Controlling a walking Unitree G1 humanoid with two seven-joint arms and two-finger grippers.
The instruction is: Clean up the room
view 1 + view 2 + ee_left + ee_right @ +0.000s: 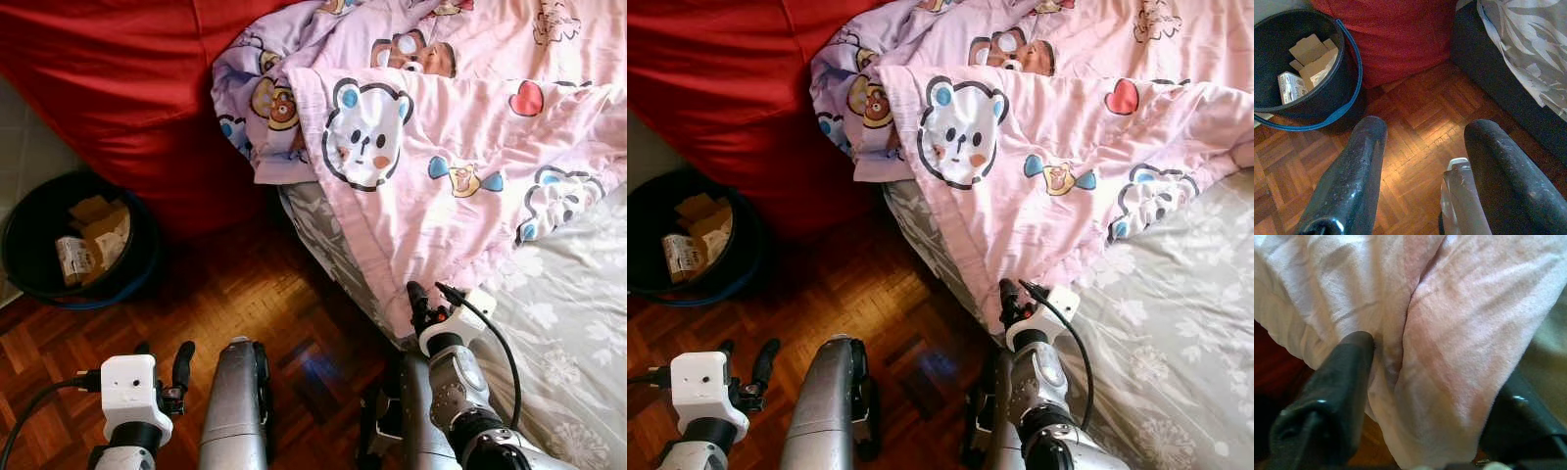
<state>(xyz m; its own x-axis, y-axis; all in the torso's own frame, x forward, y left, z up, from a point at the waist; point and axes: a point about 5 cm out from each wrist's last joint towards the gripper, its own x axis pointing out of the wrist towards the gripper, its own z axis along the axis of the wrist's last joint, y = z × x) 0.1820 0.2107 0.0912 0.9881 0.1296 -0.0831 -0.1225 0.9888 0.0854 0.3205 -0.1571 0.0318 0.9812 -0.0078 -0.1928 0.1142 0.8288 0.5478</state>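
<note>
A pink blanket (441, 147) printed with cartoon bears lies rumpled across the bed, and one corner hangs over the bed's near edge. My right gripper (431, 299) is at that hanging corner. In the right wrist view a fold of the blanket (1449, 333) bulges between its two black fingers (1342, 382), which stand wide apart, so it is open. My left gripper (162, 362) hangs high over the parquet floor at the left, open with nothing in it (1425, 181).
A black bucket (29, 264) with a blue handle holds cardboard scraps on the floor at the left. A big red cushion (127, 88) fills the back left. The bed's grey floral sheet (578, 323) is at the right. Parquet floor (245, 294) lies between.
</note>
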